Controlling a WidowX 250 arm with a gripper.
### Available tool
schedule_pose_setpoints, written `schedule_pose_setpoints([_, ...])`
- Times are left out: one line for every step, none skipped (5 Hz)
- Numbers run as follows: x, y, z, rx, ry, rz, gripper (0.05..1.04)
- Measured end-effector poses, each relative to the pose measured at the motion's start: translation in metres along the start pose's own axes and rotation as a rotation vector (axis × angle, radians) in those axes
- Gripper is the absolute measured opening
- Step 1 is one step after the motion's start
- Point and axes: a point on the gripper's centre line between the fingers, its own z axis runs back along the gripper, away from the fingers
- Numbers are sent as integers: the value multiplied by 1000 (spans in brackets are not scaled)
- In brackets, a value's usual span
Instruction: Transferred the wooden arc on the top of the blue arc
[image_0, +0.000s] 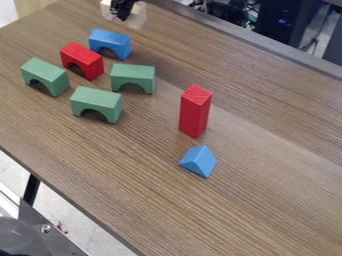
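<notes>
Just above the blue arch-shaped block (110, 38) in the view, the black pincer (123, 10) overlaps the pale wooden arc (137, 17); grip state cannot be determined. The block's long axis slants down rightward.

Robotics lab, by all signs. One wood-grain desk (267, 210) under a black robot pincer (122, 12). One dark equipment case (277, 35), small blue lights lit. Loose cables (311, 42) alongside. One bolted metal fixture (59, 242), lower left. Pale, hard-looking floor (70, 202).
</notes>
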Motion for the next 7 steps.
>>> schedule_pose_setpoints([5, 2, -2, 12, -38, 41, 564])
schedule_pose_setpoints([6, 2, -11, 32, -34, 61, 564])
schedule_pose_setpoints([11, 4, -14, 53, 12, 109, 564])
schedule_pose_setpoints([14, 7, -17, 68, 41, 130, 564])
schedule_pose_setpoints([15, 9, -19, 78, 48, 139, 564])
schedule_pose_setpoints([13, 11, -23, 82, 58, 116, 564])
schedule_pose_setpoints([10, 15, -27, 81, 70, 87, 564])
